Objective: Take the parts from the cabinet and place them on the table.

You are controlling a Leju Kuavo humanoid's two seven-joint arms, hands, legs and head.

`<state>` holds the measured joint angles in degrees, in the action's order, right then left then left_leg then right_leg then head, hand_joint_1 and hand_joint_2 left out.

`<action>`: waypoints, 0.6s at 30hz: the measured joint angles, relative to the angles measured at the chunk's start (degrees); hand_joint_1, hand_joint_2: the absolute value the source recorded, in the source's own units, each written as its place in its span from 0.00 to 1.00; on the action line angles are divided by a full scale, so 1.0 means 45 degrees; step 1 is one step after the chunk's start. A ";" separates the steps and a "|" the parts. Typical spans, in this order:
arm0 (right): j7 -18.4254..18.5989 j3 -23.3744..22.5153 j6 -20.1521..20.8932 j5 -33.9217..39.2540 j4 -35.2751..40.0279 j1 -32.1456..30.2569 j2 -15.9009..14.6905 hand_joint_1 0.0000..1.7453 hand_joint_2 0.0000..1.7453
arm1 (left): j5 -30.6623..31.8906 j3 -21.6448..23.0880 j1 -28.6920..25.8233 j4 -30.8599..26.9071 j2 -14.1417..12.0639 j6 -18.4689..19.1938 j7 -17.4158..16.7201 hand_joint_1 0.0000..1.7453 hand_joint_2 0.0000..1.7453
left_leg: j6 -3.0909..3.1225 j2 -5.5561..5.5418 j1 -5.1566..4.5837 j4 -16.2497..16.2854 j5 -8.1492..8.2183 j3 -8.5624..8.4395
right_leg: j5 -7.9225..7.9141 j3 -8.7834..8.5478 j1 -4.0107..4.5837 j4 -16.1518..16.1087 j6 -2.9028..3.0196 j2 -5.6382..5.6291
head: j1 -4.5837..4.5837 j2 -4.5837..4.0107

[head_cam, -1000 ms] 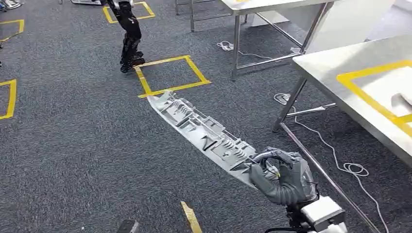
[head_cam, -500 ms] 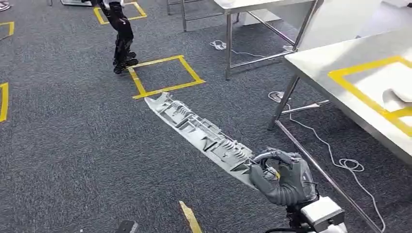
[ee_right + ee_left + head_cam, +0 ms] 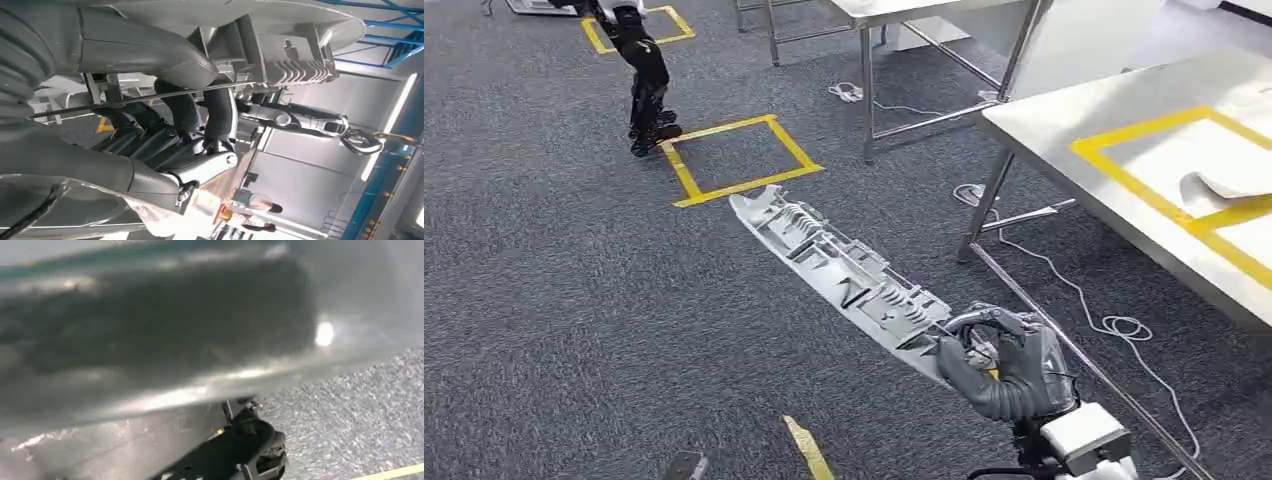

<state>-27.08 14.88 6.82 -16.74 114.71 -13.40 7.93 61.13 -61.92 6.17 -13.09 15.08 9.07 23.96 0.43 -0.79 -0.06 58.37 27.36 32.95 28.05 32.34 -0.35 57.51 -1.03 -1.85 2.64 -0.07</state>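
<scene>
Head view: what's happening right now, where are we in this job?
The right hand holds a long grey ribbed plastic part by one end, carried out over the carpet. The metal table with yellow tape marks stands ahead on the right; a pale piece already lies on it. The carried part is not on the table yet.

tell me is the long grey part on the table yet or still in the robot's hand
In hand. The right hand grips one end of the long grey part, which hangs over carpet beside the steel table.

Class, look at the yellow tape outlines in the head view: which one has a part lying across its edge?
The yellow outline on the steel table at right; a pale part lies across its tape. The floor outlines hold nothing.
</scene>
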 joint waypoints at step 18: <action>0.0019 -0.0015 -0.0029 0.0092 0.0068 -0.0029 -0.0005 1.00 1.00 | 0.0088 0.0073 -0.0002 0.0000 -0.0326 -0.0194 0.0165 0.00 0.00 | -0.0137 0.0347 -0.0025 0.0294 0.0283 0.0098 | 0.0068 -0.0132 -0.0032 -0.0015 0.0160 0.0561 | 0.0034 0.0000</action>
<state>-26.99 14.82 6.69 -16.33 115.01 -13.53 7.91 61.53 -61.59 6.16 -13.09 13.62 8.20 24.70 -0.18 0.77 -0.17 59.70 28.63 33.39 28.36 31.75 -0.49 57.44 -0.31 0.67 2.80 -0.07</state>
